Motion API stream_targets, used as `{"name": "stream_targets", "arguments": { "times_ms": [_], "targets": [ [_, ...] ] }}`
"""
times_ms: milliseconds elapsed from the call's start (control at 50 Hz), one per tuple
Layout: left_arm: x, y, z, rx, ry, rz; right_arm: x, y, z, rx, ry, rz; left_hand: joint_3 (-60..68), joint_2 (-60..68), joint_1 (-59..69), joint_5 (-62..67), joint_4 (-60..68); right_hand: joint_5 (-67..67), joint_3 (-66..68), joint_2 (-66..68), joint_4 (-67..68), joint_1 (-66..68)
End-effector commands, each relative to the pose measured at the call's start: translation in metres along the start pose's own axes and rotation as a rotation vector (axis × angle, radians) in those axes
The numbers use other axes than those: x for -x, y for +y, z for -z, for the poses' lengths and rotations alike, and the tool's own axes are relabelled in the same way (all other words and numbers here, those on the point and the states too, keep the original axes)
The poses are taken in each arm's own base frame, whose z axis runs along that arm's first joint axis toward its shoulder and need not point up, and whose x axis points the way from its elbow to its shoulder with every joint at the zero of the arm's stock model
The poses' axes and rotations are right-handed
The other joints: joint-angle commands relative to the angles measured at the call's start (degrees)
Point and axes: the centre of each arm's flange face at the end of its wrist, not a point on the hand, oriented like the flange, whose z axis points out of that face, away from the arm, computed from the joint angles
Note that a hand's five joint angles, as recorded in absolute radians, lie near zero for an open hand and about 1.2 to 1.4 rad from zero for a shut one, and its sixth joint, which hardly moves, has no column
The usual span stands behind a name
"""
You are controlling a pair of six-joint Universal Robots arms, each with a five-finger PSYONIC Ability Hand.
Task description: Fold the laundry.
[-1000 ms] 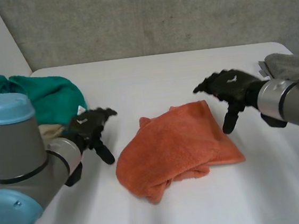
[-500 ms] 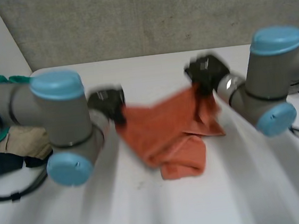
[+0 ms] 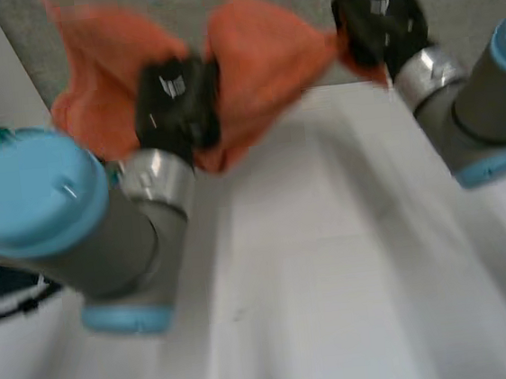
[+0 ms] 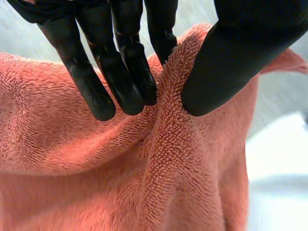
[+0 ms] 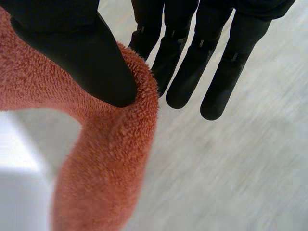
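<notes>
Left hand (image 3: pixel 176 107) and right hand (image 3: pixel 380 18) each pinch the towel (image 3: pixel 262 57) — thumb against fingers. It hangs loose, in folds.

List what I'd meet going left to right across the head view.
Left arm's blue cap → left hand → right hand → right arm. The towel, pinched by both hands, spreads across them, so it has no single place.
</notes>
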Motion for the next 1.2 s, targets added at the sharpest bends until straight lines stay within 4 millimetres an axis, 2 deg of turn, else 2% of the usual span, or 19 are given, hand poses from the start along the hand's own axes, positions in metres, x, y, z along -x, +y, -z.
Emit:
{"name": "stream_targets", "arguments": {
  "times_ms": [20,40,120,180,240,260,300,400,500,520,540,560,600,660,740,800,920,1040,1200],
  "targets": [
    [-0.026,0.079,0.054,0.29,0.036,-0.001,0.032,0.076,0.057,0.327,-0.151,0.075,11.9,11.5,14.4,14.2,11.3,12.2,12.1,12.5,11.3,15.7],
    [-0.033,0.09,0.069,0.349,0.049,0.013,0.036,0.089,0.068,0.381,-0.175,0.108,11.9,11.5,14.4,14.2,11.3,12.2,12.1,12.5,11.3,15.7],
    [-0.047,0.1,0.098,0.465,0.094,0.075,0.028,0.114,0.086,0.494,-0.179,0.194,10.2,9.9,12.8,12.5,9.7,12.2,12.1,12.5,11.3,15.7],
    [-0.051,0.101,0.11,0.525,0.107,0.116,0.021,0.124,0.092,0.546,-0.168,0.244,0.1,-0.2,2.7,2.4,-0.4,12.2,12.1,12.5,11.3,15.7],
    [-0.048,0.093,0.114,0.557,0.094,0.164,0.012,0.128,0.096,0.583,-0.157,0.273,-16.7,-17.0,-14.1,-14.4,-17.2,12.2,12.1,12.5,11.3,15.7],
    [-0.043,0.087,0.111,0.551,0.083,0.176,0.01,0.128,0.098,0.591,-0.161,0.272,-24.5,-24.9,-22.0,-22.3,-25.1,12.2,12.1,12.5,11.3,15.7],
    [-0.036,0.082,0.105,0.538,0.063,0.174,0.01,0.126,0.101,0.6,-0.174,0.264,-29.0,-29.3,-26.4,-26.7,-29.5,12.2,12.1,12.5,11.3,15.7],
    [0.004,0.062,0.074,0.46,-0.037,0.131,0.003,0.106,0.104,0.575,-0.231,0.234,-41.2,-41.6,-38.7,-38.9,-41.8,12.2,12.1,12.5,11.3,15.7],
    [0.041,0.05,0.046,0.387,-0.077,0.087,-0.013,0.084,0.105,0.554,-0.244,0.227,-47.0,-47.3,-44.4,-44.7,-47.5,12.1,12.1,12.4,11.3,15.7],
    [0.046,0.048,0.041,0.374,-0.073,0.08,-0.015,0.081,0.106,0.558,-0.246,0.226,-47.3,-47.6,-44.8,-45.0,-47.9,4.1,4.1,4.4,3.3,7.7],
    [0.056,0.046,0.031,0.356,-0.057,0.065,-0.02,0.077,0.107,0.569,-0.247,0.235,-48.3,-48.6,-45.8,-46.0,-48.9,-16.6,-16.7,-16.3,-17.4,-13.1],
    [0.061,0.046,0.026,0.346,-0.045,0.054,-0.022,0.074,0.106,0.573,-0.246,0.245,-48.8,-49.2,-46.3,-46.5,-49.4,-28.0,-28.0,-27.6,-28.8,-24.4],
    [0.07,0.045,0.016,0.328,-0.019,0.036,-0.026,0.069,0.107,0.582,-0.25,0.262,-49.2,-49.5,-46.6,-46.9,-49.7,-43.7,-43.7,-43.3,-44.5,-40.1],
    [0.089,0.046,-0.003,0.302,0.036,0.007,-0.033,0.06,0.106,0.59,-0.26,0.281,-50.0,-50.3,-47.5,-47.7,-50.6,-48.3,-48.3,-47.9,-49.1,-44.7],
    [0.11,0.058,-0.025,0.335,0.112,-0.032,-0.036,0.048,0.101,0.586,-0.273,0.259,-50.0,-50.3,-47.5,-47.7,-50.6,-48.4,-48.5,-48.1,-49.2,-44.9],
    [0.117,0.069,-0.035,0.389,0.155,-0.052,-0.032,0.042,0.097,0.577,-0.304,0.239,-50.0,-50.3,-47.5,-47.7,-50.6,-47.9,-48.0,-47.6,-48.7,-44.4],
    [0.114,0.093,-0.038,0.494,0.254,-0.091,-0.014,0.038,0.089,0.572,-0.381,0.202,-50.7,-51.0,-48.1,-48.4,-51.2,-47.9,-48.0,-47.6,-48.7,-44.4],
    [0.107,0.113,-0.039,0.508,0.348,-0.197,0.011,0.044,0.074,0.555,-0.45,0.169,-52.5,-52.9,-50.0,-50.3,-53.1,-47.9,-48.0,-47.6,-48.7,-44.4],
    [0.099,0.126,-0.042,0.468,0.38,-0.299,0.049,0.056,0.051,0.448,-0.527,0.152,-52.4,-52.7,-49.8,-50.1,-52.9,-50.8,-50.8,-50.5,-51.6,-47.2]
  ]
}}
